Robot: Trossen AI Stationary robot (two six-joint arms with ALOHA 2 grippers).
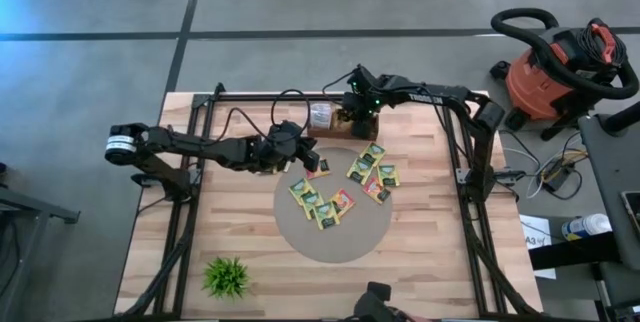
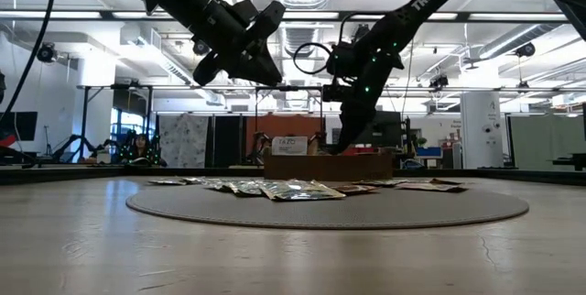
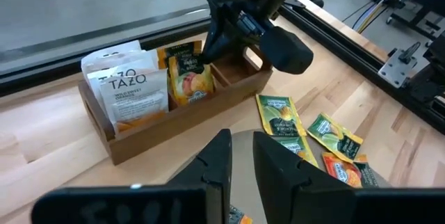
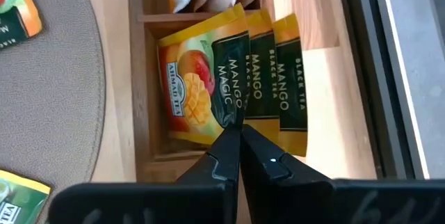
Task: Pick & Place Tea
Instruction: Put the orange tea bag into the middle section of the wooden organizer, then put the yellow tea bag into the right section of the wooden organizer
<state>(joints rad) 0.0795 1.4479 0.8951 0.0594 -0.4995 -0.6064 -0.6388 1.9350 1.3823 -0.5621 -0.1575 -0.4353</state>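
we see the right gripper (image 4: 236, 137) pinching a mango sachet (image 4: 208, 85) upright inside the wooden box (image 3: 181, 123) at the far edge, slotting it beside others. left gripper (image 3: 240, 154) hovers nearby, fingers slightly apart, empty. remaining sachets (image 1: 340, 187) lie on the round mat (image 1: 300, 237).

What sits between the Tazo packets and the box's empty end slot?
Mango sachets, upright in the middle slot of the box, gripped by the right claw; left wrist view.

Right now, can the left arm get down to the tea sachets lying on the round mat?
Probably yes. The left hand hangs well above the round mat, nothing between it and the loose sachets. The right hand is off at the wooden box, shut on a mango sachet.
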